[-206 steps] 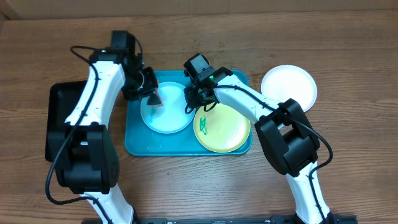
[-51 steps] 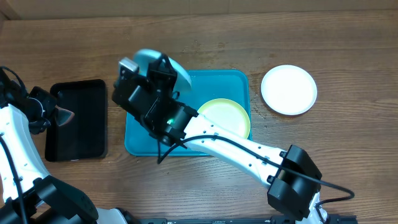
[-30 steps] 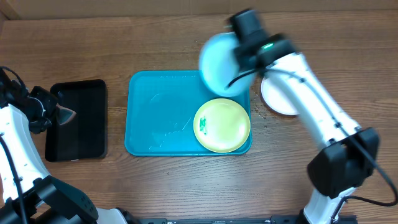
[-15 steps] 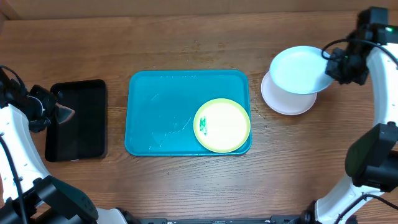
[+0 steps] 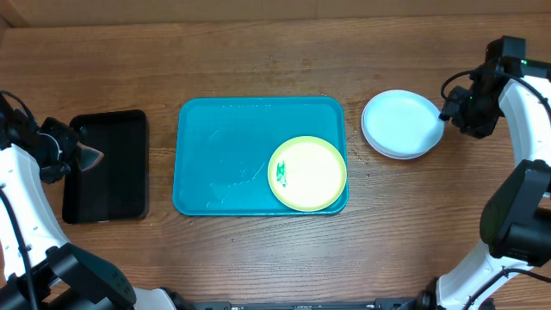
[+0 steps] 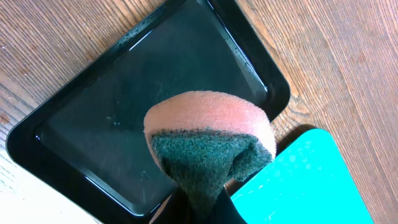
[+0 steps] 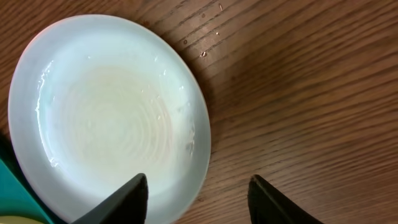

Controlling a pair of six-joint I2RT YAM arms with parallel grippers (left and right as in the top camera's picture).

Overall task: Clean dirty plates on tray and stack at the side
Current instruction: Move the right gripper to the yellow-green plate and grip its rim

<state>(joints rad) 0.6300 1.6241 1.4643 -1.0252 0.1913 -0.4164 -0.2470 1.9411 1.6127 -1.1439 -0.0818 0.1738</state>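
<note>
The light blue plate (image 5: pixel 401 123) lies stacked on the white plate on the table right of the turquoise tray (image 5: pixel 224 164); the white one is almost hidden under it. It fills the left half of the right wrist view (image 7: pixel 106 118). My right gripper (image 5: pixel 449 116) is open and empty at that plate's right rim, its fingertips (image 7: pixel 134 196) spread over the rim. The yellow-green rimmed plate (image 5: pixel 307 173) sits in the tray's front right corner with a green smear at its left. My left gripper (image 5: pixel 76 157) is shut on a pink-and-green sponge (image 6: pixel 208 140) over the black tray.
A smaller black rectangular tray (image 5: pixel 108 164) lies left of the turquoise tray, also in the left wrist view (image 6: pixel 124 112). Wet streaks mark the turquoise tray's floor. Bare wood surrounds both trays.
My right arm carried the light blue plate off the tray to the right, set it down on the white plate and opened. My left arm withdrew with the sponge to the black tray.
</note>
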